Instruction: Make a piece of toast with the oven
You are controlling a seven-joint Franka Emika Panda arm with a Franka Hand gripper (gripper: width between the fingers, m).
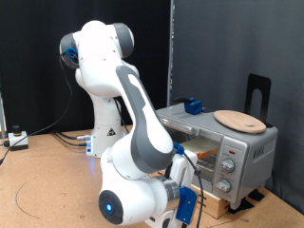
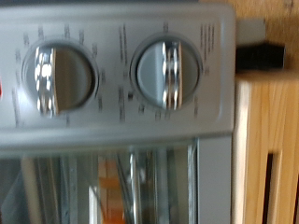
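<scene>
The arm's forearm and the gripper (image 1: 185,199) crowd the space directly before the oven (image 1: 220,147), blocking most of the approach to its glass door (image 1: 198,152). The right-hand control panel with its round knobs (image 1: 229,163) stays reachable from the front. On the oven's roof, a round wooden board (image 1: 239,121) and a small blue block (image 1: 196,105) take up room, leaving a bare strip between them. A black stand (image 1: 258,95) rises behind. The wrist view shows two knobs (image 2: 166,73) very near, perhaps almost touching range.
</scene>
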